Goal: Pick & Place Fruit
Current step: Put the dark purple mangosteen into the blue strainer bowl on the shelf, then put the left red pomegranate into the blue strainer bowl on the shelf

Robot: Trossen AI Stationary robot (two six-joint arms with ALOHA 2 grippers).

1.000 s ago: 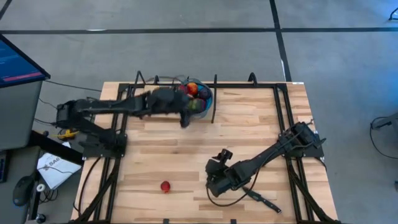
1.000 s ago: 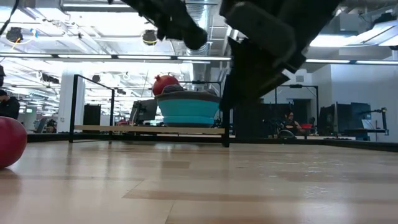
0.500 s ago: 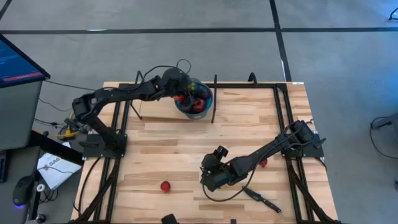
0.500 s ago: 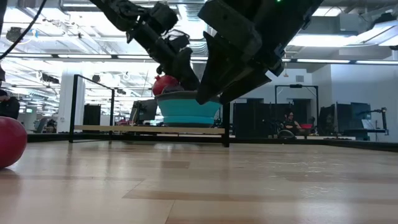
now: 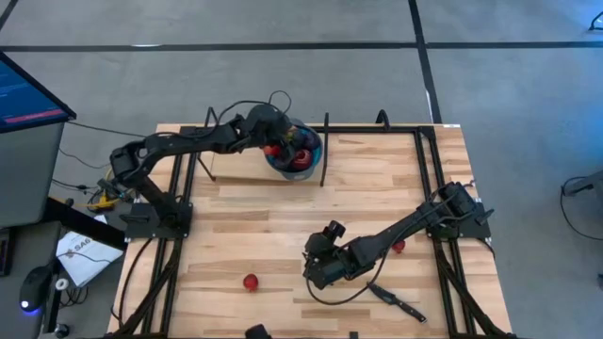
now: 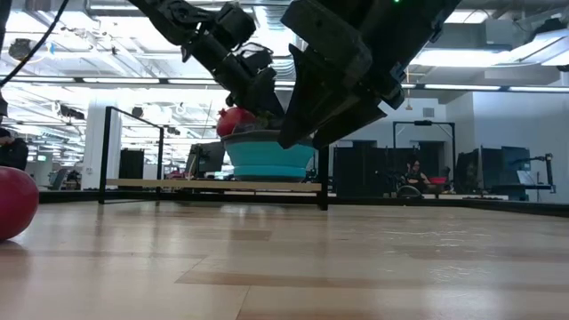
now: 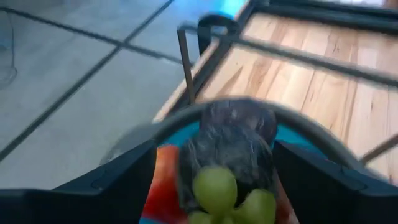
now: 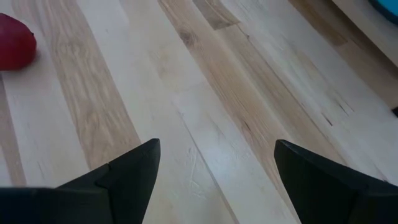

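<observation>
Hovering my left claw (image 5: 280,143) over the bowl (image 5: 311,160), open around nothing; right claw (image 5: 316,268), open and empty, faces the red fruit (image 5: 250,282).

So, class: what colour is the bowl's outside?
Blue-turquoise; the bowl shows it best in the low view.

We see a large open lab or office hall: a grey floor (image 5: 283,24) marked with dark lines, an exposed ceiling (image 6: 133,36) with ducts and strip lights, desks with monitors (image 6: 209,158), and seated people (image 6: 413,173) beyond the table (image 5: 283,235).
</observation>
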